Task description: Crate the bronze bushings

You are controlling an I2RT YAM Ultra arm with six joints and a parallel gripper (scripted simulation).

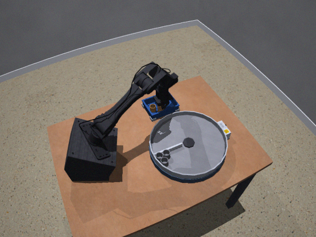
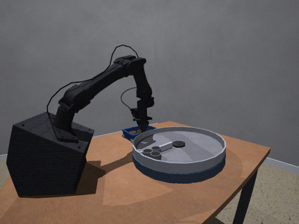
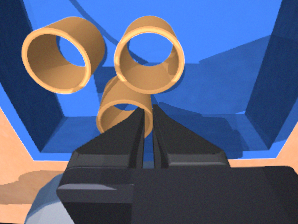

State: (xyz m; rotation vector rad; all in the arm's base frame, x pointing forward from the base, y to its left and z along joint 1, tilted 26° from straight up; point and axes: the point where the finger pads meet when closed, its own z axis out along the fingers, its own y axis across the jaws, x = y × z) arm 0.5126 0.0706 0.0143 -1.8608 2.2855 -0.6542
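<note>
My gripper (image 1: 163, 107) (image 2: 143, 131) (image 3: 148, 111) points down into the blue crate (image 1: 158, 114) (image 2: 128, 136) (image 3: 275, 75). It is shut on the wall of a bronze bushing (image 3: 124, 92), low in the crate. Two more bronze bushings (image 3: 95, 42) (image 3: 146, 76) are in the crate beyond it; one bronze bushing (image 1: 152, 109) also shows in the top view. Whether the held bushing touches the crate floor is hard to tell. Three steel bushings (image 1: 165, 164) (image 2: 156, 157) stand close together on the grey turntable (image 1: 203, 163) (image 2: 192, 167). No bronze bushing shows on the turntable.
The turntable's raised wall stands right beside the crate. A light divider bar (image 1: 173, 147) (image 2: 165, 146) runs from its dark hub (image 1: 188, 142) (image 2: 179, 144) to the wall beside the steel bushings. A white box with a yellow button (image 1: 226, 131) sits at its far side.
</note>
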